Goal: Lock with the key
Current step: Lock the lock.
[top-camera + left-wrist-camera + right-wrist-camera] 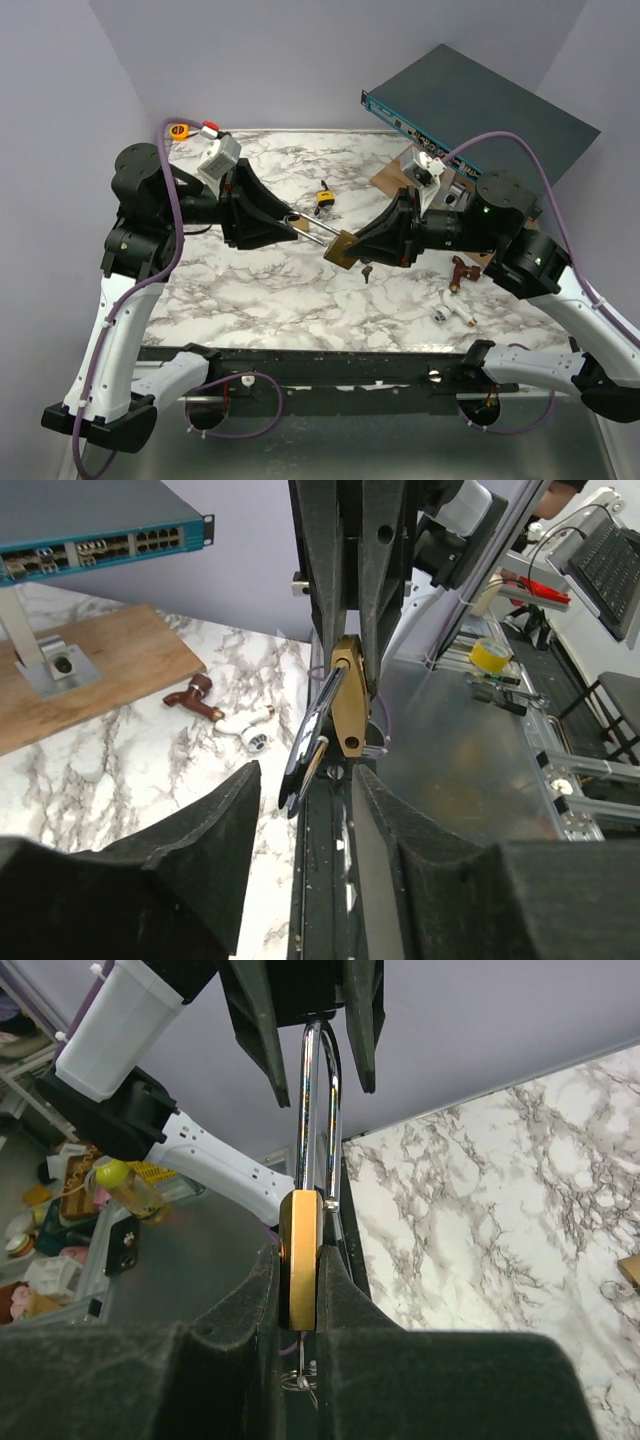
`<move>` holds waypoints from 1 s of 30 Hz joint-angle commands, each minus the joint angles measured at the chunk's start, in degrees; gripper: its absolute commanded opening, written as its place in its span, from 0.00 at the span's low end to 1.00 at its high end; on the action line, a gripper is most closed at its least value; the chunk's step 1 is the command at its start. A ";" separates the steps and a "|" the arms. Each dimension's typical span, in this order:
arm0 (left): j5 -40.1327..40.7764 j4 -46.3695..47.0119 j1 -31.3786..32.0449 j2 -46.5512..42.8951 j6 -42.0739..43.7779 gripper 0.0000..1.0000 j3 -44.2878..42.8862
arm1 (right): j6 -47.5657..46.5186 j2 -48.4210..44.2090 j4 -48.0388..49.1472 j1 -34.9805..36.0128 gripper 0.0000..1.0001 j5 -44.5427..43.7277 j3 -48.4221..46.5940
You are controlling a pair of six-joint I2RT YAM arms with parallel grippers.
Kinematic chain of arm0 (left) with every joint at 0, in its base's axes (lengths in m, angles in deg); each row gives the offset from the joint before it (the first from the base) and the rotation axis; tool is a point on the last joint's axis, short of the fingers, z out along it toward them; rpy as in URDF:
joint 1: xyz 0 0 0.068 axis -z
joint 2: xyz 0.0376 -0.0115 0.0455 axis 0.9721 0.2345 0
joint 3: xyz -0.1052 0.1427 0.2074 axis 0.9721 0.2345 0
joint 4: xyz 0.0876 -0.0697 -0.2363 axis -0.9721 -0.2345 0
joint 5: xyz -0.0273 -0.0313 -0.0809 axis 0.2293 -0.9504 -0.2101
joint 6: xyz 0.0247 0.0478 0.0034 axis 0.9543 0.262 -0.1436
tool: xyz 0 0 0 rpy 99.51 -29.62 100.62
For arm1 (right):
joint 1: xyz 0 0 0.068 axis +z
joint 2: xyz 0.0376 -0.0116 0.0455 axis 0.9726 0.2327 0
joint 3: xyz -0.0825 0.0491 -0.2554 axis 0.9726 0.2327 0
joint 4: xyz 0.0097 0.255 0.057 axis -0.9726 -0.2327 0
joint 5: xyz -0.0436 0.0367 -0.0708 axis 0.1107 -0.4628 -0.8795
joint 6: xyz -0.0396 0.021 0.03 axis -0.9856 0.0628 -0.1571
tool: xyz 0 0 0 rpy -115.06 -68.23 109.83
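Padlock looks heavy, rigid, slick; right tool clamps its body, left tool half-open straddling shackle, best push point.

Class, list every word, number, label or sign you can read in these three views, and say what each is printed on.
No text here can be read.
The network switch: small markings by the ports on its blue front, too small and blurred to read.
The brass padlock: no stamp or brand shows on the edge in view.
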 commanded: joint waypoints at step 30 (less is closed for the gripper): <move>6.37 18.60 4.70 -3.70 -17.85 0.00 -3.77 | -1.51 -2.76 15.69 -0.01 0.82 0.97 0.23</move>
